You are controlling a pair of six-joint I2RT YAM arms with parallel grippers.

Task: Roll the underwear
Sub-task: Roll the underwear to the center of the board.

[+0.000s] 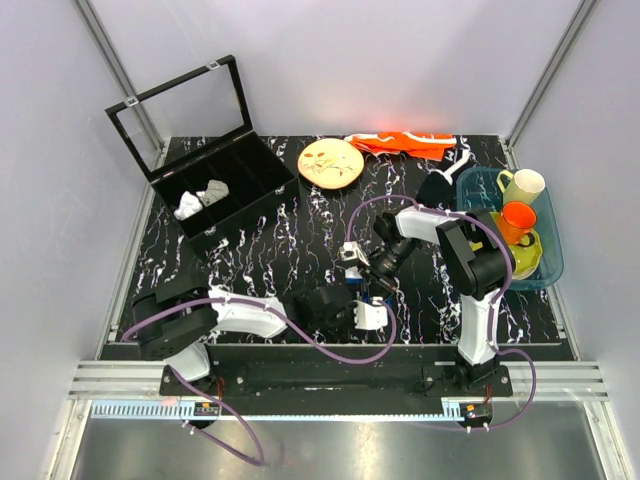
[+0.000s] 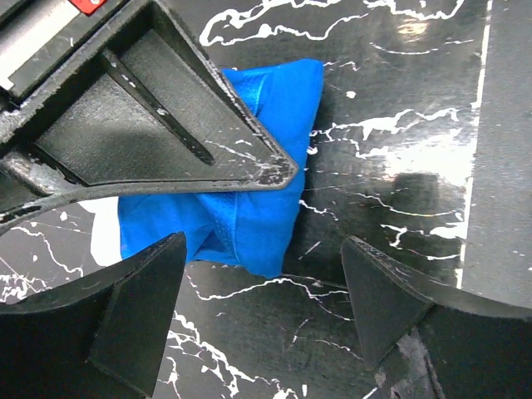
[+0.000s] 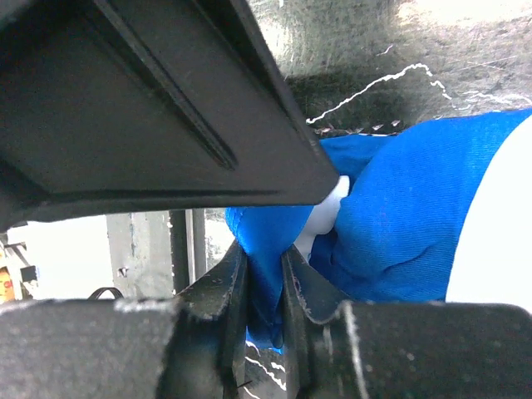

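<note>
The royal-blue underwear (image 1: 373, 303) lies bunched on the black marble table near the front middle, mostly hidden under both grippers. In the left wrist view it is a folded blue wad (image 2: 258, 208) with a white patch at its left. My left gripper (image 2: 266, 307) is open, its fingers (image 2: 141, 316) on either side of bare table just in front of the wad. In the top view it (image 1: 360, 313) sits beside the cloth. My right gripper (image 3: 264, 283) is shut on a fold of the blue fabric (image 3: 399, 224) and reaches in from behind (image 1: 372, 290).
An open black compartment box (image 1: 240, 185) with small white cloth pieces (image 1: 200, 198) stands at the back left. A patterned plate (image 1: 331, 163) and an orange cloth (image 1: 405, 143) lie at the back. A blue tub (image 1: 553, 255) with cups is at the right.
</note>
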